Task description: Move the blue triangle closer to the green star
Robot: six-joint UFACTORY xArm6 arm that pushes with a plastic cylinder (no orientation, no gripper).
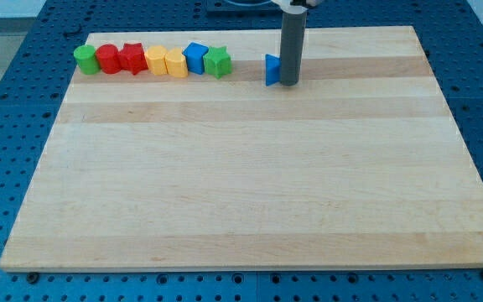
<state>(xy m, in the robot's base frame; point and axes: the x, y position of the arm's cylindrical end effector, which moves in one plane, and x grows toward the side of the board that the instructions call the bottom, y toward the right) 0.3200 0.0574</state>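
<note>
Blue triangle [272,70] sits near the counter's [241,193] top edge, a bit right of the green star [218,61], with bare wood between them. My tip [289,83] is right against the triangle's right side, so it's lined up to shove left. No jaws on this tool, just a rod holding nothing. The gap hasn't closed, so I'd say most of the push is left.

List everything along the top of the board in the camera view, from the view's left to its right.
Green cylinder → red cylinder → red star → yellow block → yellow block → blue block → green star → blue triangle → my tip.
</note>
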